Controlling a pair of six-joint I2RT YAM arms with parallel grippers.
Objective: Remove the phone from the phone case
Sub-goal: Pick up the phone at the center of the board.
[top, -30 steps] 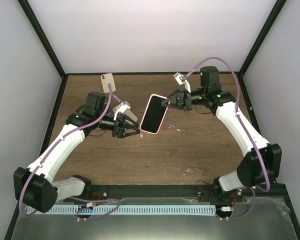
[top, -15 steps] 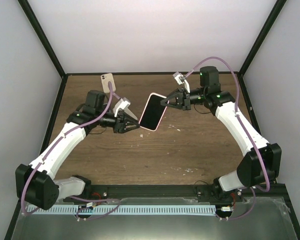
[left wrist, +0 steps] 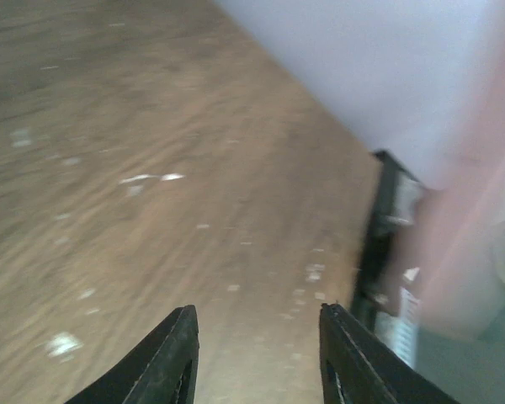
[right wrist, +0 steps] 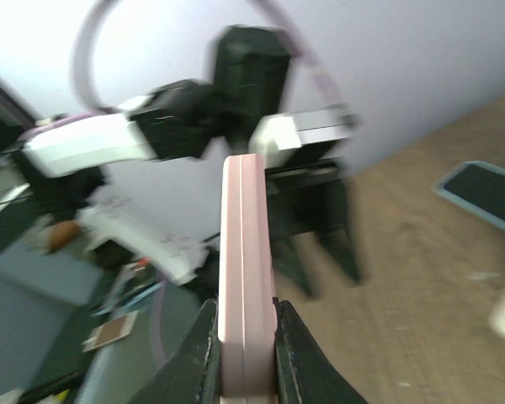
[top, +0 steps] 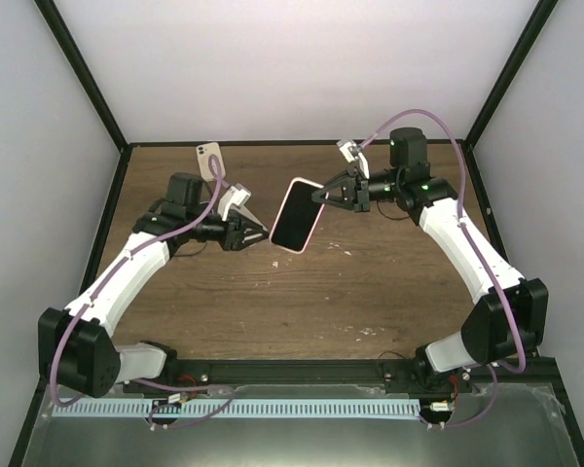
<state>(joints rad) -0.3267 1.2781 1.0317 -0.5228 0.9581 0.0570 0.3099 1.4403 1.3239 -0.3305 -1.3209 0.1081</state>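
Here, phone case (top: 297, 217) above brown wood table (top: 302, 302); pale walls (top: 302, 68).

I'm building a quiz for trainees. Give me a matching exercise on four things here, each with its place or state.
1. pink phone
2. beige phone
3. left claw
4. right claw

A. open, nothing between its fingers
B. lying at the back of the table
C. shut on the pink phone's end
D. held up by a claw

Pairs: 1-D, 2-B, 3-A, 4-C
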